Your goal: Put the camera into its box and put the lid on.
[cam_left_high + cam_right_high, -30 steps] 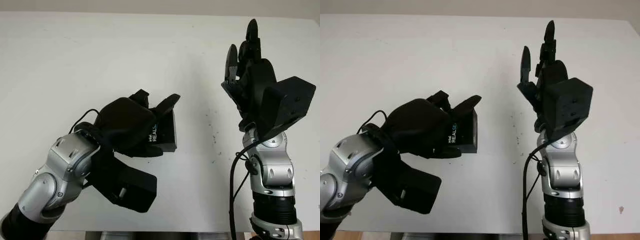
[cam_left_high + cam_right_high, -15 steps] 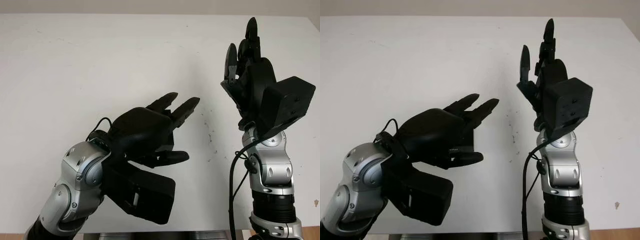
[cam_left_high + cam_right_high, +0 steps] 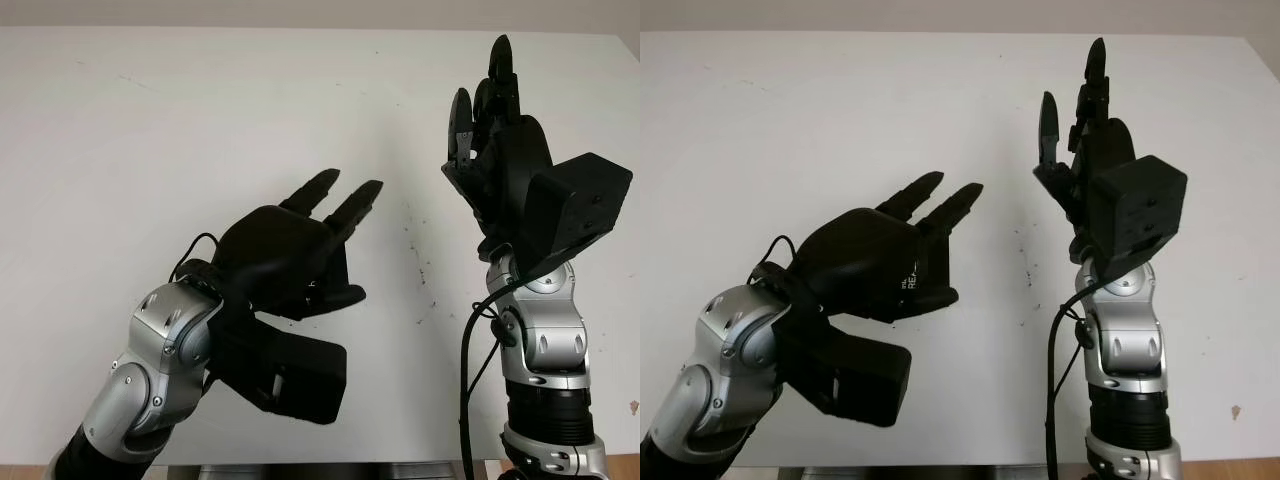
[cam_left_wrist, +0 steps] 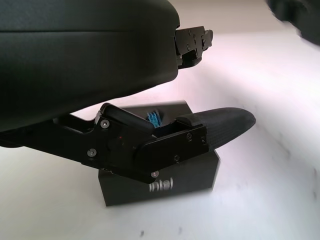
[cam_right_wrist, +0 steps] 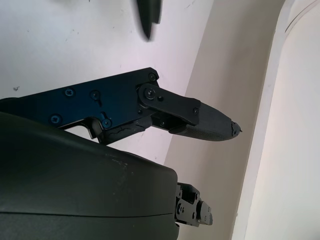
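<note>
Box let go by the left hand, which has been lifted just above it

The black box [image 4: 160,187] is seen on the white table [image 3: 200,120], lid on, directly under the left hand [image 3: 290,262]; a second ago it was gripped, now the fingers [image 3: 350,210] are stretched out with nothing between them. The right hand [image 3: 497,150] is held upright at the right, open, nothing carried. The task is judged essentially finished
</note>
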`<state>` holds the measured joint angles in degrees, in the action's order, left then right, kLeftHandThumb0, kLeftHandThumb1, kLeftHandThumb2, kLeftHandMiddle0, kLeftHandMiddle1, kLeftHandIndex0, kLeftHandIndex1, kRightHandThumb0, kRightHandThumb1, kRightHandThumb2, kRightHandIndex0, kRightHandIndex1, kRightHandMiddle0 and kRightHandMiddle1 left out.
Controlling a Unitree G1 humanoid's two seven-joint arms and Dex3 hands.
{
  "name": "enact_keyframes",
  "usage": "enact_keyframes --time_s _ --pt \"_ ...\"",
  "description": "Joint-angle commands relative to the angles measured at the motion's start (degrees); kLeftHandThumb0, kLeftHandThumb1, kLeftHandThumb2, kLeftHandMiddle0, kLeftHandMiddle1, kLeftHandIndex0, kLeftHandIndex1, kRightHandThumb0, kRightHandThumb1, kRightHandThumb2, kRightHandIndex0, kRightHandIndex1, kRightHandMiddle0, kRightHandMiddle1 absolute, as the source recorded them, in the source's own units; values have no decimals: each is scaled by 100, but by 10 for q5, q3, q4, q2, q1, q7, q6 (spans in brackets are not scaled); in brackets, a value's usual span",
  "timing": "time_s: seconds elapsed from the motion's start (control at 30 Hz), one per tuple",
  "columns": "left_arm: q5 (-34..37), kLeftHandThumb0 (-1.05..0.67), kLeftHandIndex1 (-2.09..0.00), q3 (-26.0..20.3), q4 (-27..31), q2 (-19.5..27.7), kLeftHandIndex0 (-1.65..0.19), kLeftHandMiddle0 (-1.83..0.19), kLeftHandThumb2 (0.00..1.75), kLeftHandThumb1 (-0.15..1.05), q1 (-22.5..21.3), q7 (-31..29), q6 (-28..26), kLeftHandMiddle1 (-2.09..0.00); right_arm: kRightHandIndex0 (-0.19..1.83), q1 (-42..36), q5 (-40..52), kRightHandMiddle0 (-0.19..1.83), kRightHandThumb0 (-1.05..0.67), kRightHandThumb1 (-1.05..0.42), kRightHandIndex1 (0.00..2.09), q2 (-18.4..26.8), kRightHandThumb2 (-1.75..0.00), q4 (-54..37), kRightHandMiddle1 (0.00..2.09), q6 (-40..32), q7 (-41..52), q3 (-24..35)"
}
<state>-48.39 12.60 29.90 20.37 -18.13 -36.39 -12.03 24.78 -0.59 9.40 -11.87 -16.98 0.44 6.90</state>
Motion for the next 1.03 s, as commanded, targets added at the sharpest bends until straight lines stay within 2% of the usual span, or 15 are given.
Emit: enact_keyframes --time_s 0.0,0.07,0.1,0.23,0.33,0.53,0.87,1.0 --pt "82 -77 0 -56 -12 -30 19 19 64 105 9 17 -22 0 -18 -5 0 -17 -68 -105 4 10 -69 -10 3 5 3 4" --pt "183 -78 0 -116 -27 -61 19 19 56 105 4 33 -55 0 -17 -4 2 -17 -69 -105 4 12 -68 -7 3 8 7 6" --pt "222 -78 0 -142 -37 -71 19 19 58 105 0 47 -61 0 -17 -4 9 -17 -69 -105 4 11 -68 -5 3 10 12 9" --pt "366 -80 0 -230 -103 -108 19 19 64 105 -20 125 -39 0 -18 -9 32 -17 -67 -105 4 13 -66 0 3 19 38 9" --pt "445 -79 0 -264 -140 -125 19 19 59 105 -37 169 -31 0 -19 -14 37 -18 -63 -105 3 11 -71 1 3 23 53 -1" --pt "515 -80 0 -278 -208 -129 19 19 64 105 -68 234 -3 0 -17 -24 30 -17 -67 -105 3 0 -73 18 3 54 65 -34" --pt "556 -80 0 -274 -300 -98 19 19 72 105 -100 251 51 0 -19 -40 18 -19 -76 -105 0 -27 -71 40 0 56 41 -57" --pt "564 -80 0 -264 -305 -101 19 19 72 105 -95 257 54 0 -19 -54 1 -19 -79 -105 0 -24 -70 26 0 35 34 -67"
